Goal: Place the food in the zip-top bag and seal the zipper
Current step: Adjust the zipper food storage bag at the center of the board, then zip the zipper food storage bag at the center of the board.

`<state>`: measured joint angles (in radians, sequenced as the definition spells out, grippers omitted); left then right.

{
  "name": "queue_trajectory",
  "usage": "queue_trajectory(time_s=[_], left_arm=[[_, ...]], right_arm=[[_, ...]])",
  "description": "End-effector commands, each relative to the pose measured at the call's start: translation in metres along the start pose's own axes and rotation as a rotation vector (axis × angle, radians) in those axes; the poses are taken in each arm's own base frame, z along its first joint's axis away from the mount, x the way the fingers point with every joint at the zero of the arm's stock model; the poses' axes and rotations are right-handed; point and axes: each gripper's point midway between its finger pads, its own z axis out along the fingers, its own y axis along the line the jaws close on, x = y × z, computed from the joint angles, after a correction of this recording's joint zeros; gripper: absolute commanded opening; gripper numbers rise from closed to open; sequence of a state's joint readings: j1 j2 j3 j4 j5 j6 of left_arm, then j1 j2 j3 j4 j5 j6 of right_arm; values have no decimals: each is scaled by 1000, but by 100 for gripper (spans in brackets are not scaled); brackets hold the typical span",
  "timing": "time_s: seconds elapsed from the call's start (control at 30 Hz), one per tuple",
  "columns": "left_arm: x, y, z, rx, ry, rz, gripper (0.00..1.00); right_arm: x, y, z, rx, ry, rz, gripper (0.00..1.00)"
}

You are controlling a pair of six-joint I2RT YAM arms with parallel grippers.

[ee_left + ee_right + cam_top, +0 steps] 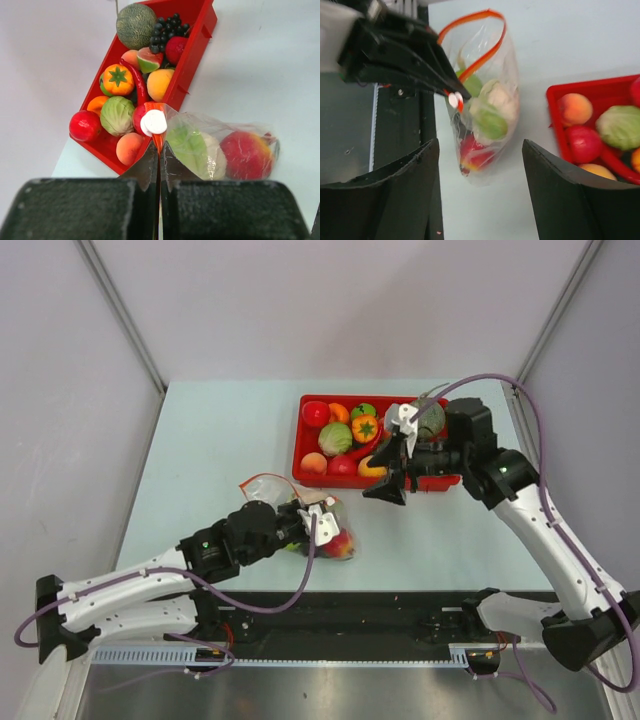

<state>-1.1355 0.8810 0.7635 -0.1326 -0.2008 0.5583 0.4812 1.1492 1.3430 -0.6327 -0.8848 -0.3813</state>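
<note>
Left end effector [159, 149] tight on zipper [485, 52]

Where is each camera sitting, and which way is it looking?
Top: above and behind, looking down at the table; left arm and right arm show.
Left wrist: on that arm, faces the tray over the left gripper, shut on the zipper.
Right wrist: on that arm, faces the bag through the open right gripper.
All three show bag and tray.

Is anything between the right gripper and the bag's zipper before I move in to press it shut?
Nothing visible lies between the right gripper and the zip-top bag. The only thing at the zipper is the left gripper, shut on the strip where the loop's two sides meet. The rest of the strip gapes open and is free.
</note>
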Motion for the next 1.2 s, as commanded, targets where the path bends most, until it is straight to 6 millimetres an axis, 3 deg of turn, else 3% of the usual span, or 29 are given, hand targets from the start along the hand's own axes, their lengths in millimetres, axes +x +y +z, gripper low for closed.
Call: queue_trajectory(time_s=[0.0, 0.37, 0.73, 0.83, 1.0, 1.07, 1.17], left_arm=[[-38, 20, -13, -62, -175, -29, 0], [-35, 13, -12, -50, -201, -21, 0], [-36, 8, -10, -26, -211, -12, 0], [-35, 7, -9, -27, -209, -9, 0], [-33, 8, -10, -31, -201, -10, 1], [-32, 7, -10, -31, -195, -22, 8], [-29, 9, -16, -18, -155, -59, 32]], right_arm=[[26, 14, 18, -105, 19, -21, 71], [37, 43, 49, -190, -60, -127, 56], [37, 35, 72, -175, -68, -124, 43], [35, 37, 75, -182, -76, -127, 35], [40, 35, 75, -165, -55, -139, 4], [42, 32, 74, -149, -45, -134, 0], [43, 28, 70, -113, -32, -142, 0]])
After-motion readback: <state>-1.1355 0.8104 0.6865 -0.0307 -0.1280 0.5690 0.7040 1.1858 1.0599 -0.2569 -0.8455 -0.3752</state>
